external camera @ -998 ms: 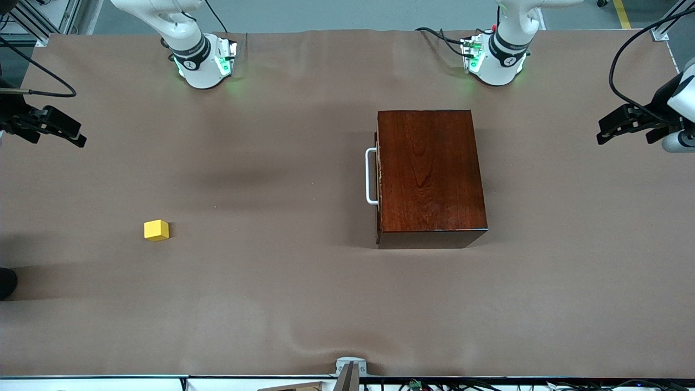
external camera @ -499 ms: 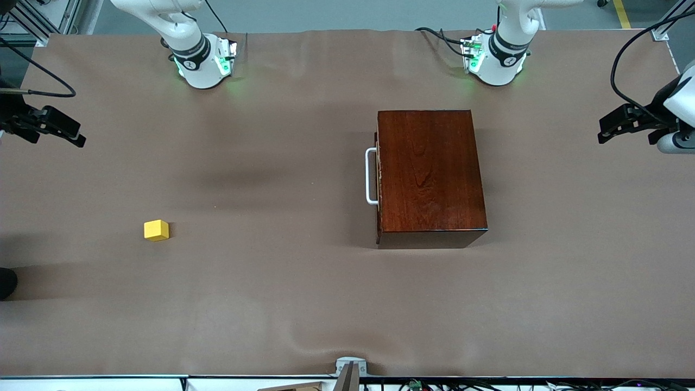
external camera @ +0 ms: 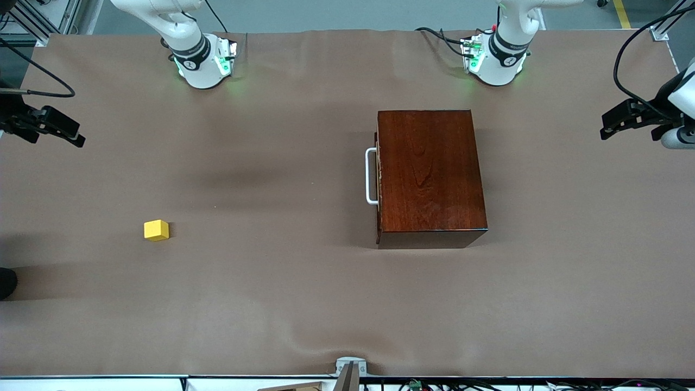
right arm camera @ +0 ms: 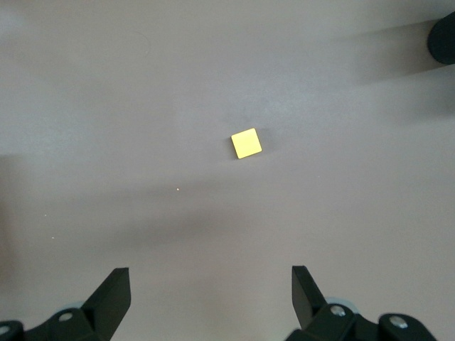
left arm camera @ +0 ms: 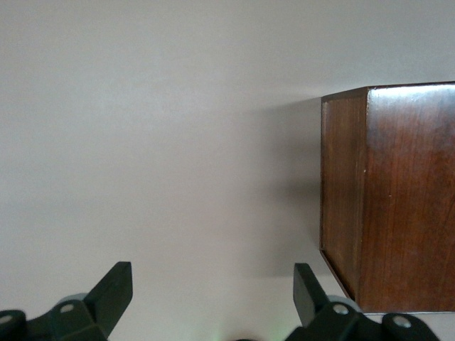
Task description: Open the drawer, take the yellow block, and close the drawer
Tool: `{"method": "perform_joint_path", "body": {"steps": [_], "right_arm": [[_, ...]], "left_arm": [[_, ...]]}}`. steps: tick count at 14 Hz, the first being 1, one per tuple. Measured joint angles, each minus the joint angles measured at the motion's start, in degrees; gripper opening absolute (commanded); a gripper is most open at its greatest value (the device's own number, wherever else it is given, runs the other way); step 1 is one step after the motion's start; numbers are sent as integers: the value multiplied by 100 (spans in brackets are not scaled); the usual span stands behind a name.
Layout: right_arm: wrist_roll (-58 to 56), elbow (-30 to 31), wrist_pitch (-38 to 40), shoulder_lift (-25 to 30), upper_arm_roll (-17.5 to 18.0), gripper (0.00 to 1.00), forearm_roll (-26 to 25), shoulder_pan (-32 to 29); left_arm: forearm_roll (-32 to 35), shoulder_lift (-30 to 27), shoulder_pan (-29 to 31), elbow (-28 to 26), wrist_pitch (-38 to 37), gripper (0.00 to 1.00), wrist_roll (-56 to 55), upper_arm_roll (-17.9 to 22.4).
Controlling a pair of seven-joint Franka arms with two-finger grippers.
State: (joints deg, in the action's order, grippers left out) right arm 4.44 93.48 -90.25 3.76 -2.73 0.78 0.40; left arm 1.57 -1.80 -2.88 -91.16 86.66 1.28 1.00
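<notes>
Closed drawer (external camera: 378,184) of glossy red-brown wooden box: rigid, pulled by white bar handle (external camera: 370,176). Small light yellow block (external camera: 156,230) lies well apart. Left gripper (left arm camera: 212,295) and right gripper (right arm camera: 210,295) both spread wide, empty.

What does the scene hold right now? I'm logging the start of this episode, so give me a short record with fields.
drawer: glossy red-brown wooden box's drawer, shut, white bar handle toward the right arm's end
block: small yellow cube on the brown table cover, outside the drawer
left pincer: open, empty, at the left arm's end
right pincer: open, empty, at the right arm's end
</notes>
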Motion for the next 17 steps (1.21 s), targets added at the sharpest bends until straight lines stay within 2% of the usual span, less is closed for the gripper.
{"method": "perform_joint_path", "body": {"steps": [6,17], "right_arm": [[0,0,0,0,-1,100,0,0],[0,0,0,0,-2,100,0,0]], "left_arm": [[0,0,-22,0,-141,100,-155,-182],[0,0,-16,-1,-142,100,-215,-184]]}}
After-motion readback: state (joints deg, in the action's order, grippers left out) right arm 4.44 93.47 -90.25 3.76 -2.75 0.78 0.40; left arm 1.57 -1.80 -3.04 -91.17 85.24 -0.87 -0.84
